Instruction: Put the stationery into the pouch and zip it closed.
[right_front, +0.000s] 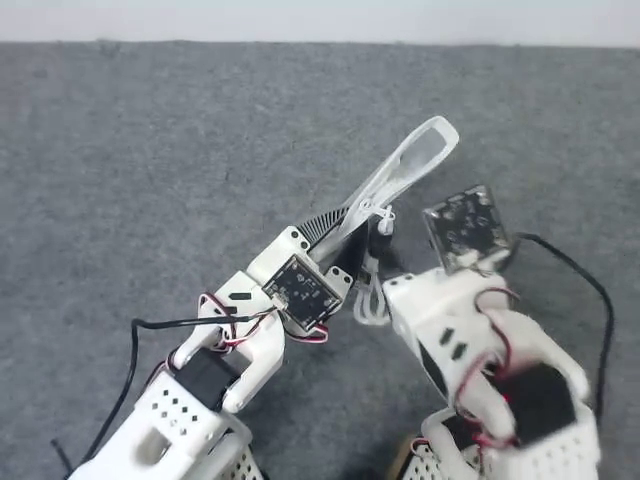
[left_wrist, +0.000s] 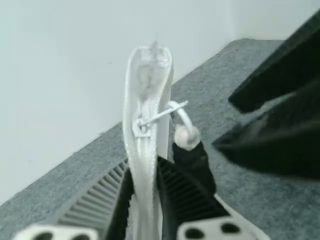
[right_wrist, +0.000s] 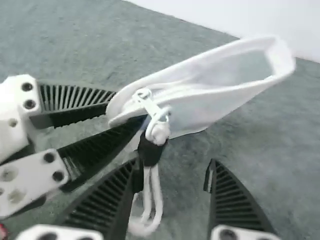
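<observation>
My left gripper (left_wrist: 144, 175) is clamped on the near end of the pouch (left_wrist: 148, 85), holding it edge-up above the grey, felt-like table (right_front: 150, 150). My right gripper (right_wrist: 175, 170) stands half open with nothing in it, and the pull cord (right_wrist: 147, 210) dangles just beside one ribbed jaw. The pouch looks light, thin and floppy, made of white translucent film. I judge it would buckle if pushed, so the knotted cord below the small metal slider (right_wrist: 145, 97) is where I'd take hold.

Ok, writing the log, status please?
Left end effector shut on pouch. Right end effector open at zip cord. Nothing blocking.
</observation>
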